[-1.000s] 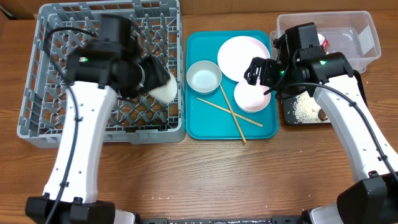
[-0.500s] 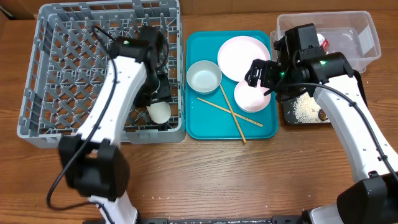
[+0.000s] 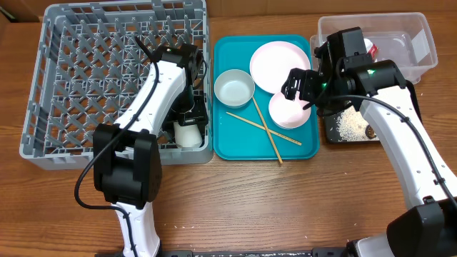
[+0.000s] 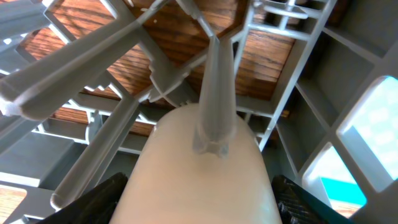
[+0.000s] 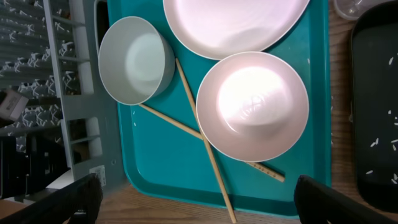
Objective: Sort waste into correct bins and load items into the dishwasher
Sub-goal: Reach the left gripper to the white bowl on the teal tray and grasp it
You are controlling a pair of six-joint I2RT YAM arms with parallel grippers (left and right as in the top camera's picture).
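Straddling the white cup point(image 3: 187, 134), the left jaws sit in the dish rack point(image 3: 71, 93) at its 5 o'clock corner; whether they grip or have released it cannot be told. Right jaws stand wide open above the white bowl point(image 3: 287, 114), at 3 o'clock on the teal tray point(image 3: 243, 146).
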